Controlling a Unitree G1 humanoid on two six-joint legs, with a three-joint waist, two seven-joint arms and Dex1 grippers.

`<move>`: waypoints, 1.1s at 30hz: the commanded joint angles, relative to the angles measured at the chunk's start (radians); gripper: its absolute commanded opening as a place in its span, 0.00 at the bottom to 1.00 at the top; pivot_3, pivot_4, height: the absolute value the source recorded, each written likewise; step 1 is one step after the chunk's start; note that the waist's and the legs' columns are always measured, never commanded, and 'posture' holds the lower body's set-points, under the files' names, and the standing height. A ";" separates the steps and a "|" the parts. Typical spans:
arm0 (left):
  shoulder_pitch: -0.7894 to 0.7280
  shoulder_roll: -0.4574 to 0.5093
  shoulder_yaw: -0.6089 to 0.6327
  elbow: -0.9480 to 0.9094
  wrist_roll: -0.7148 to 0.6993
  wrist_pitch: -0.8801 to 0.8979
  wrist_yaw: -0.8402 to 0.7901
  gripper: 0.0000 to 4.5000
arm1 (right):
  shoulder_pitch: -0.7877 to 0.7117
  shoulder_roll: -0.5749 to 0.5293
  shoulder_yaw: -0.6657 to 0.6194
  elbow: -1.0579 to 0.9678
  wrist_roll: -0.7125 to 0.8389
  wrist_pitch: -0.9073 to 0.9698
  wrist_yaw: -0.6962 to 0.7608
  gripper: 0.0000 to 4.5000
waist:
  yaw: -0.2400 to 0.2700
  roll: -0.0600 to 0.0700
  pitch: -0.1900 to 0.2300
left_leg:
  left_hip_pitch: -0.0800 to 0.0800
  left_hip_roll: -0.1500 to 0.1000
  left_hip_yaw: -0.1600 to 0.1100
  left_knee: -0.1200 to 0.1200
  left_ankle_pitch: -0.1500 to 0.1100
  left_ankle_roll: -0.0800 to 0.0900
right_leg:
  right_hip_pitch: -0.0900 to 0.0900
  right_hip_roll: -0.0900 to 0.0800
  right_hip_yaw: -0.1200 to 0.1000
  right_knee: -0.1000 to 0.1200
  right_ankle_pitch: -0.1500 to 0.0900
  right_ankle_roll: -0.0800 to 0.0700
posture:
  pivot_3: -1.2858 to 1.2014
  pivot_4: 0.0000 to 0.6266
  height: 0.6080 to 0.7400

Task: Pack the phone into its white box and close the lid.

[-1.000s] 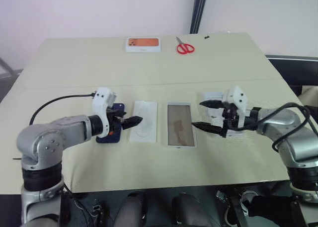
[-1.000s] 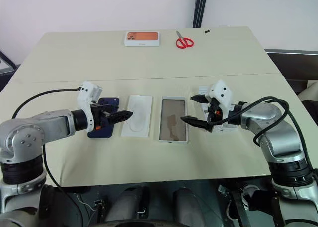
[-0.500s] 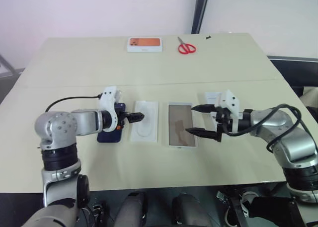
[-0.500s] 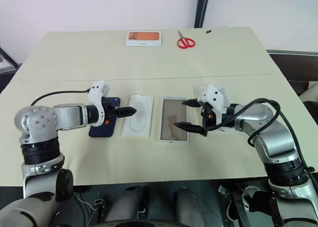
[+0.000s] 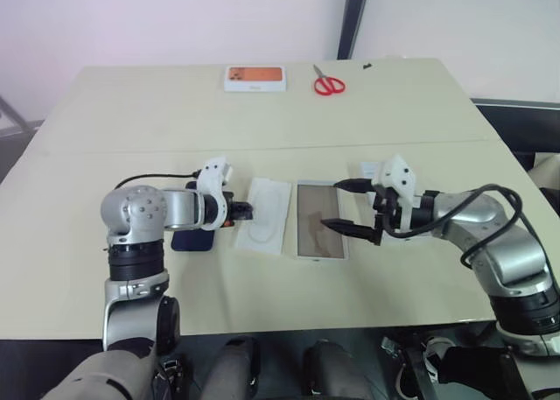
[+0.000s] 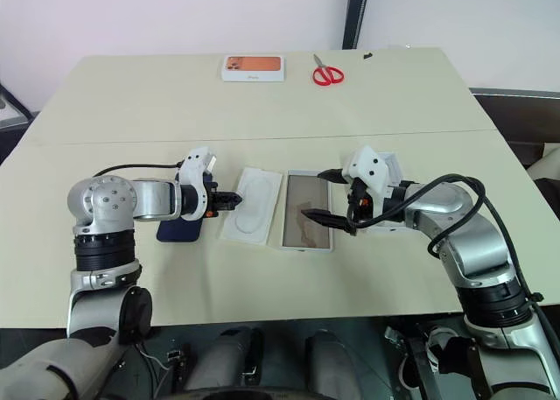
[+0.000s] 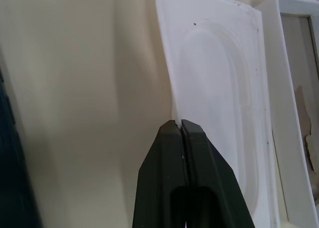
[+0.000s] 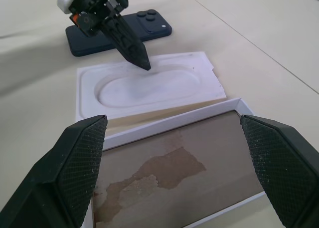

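Observation:
The thin white insert (image 5: 267,226) lies between the phone and the white box, and my left gripper (image 5: 248,211) is shut on its left edge, which is slightly raised (image 7: 172,108). The dark navy phone (image 5: 194,239) lies flat under my left wrist, camera cluster (image 8: 148,17) facing up. The white box (image 5: 302,242) with its tan floor is uncovered. My right gripper (image 5: 332,205) hovers open over the box's right rim. The lid (image 5: 371,169) lies behind that gripper, mostly hidden.
A white box with an orange picture (image 5: 255,78) and red scissors (image 5: 328,85) lie at the table's far edge. A black cable (image 5: 153,179) loops over the table (image 5: 131,129) behind my left arm. Bare tabletop stretches in front of the box.
My left gripper moved right off the phone to the insert's left edge and shut on it. The insert has turned a little. My right gripper stayed open over the box's right side.

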 commanded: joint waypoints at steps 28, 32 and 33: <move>-0.097 -0.390 0.154 -0.049 -0.089 0.009 0.280 0.01 | -0.003 -0.046 -0.082 0.004 -0.010 -0.049 -0.028 1.00 | 0.002 -0.001 0.000 | 0.000 0.000 0.000 0.000 0.000 0.000 | 0.000 0.000 0.000 0.000 0.000 0.000 | 0.52 0.24 1.00; -0.076 -0.395 0.126 -0.057 -0.123 0.009 0.293 0.07 | 0.007 -0.048 -0.082 0.000 -0.014 -0.049 -0.032 1.00 | -0.001 -0.001 0.000 | 0.000 0.000 0.000 0.000 0.000 0.000 | 0.000 0.000 0.000 0.000 0.000 0.000 | 0.52 0.24 1.00; -0.071 -0.391 0.117 -0.060 -0.139 0.009 0.292 0.15 | 0.008 -0.048 -0.080 0.001 -0.016 -0.050 -0.033 1.00 | -0.001 -0.001 0.000 | 0.000 0.000 0.000 0.000 0.000 0.000 | 0.000 0.000 0.000 0.000 0.000 0.000 | 0.52 0.24 1.00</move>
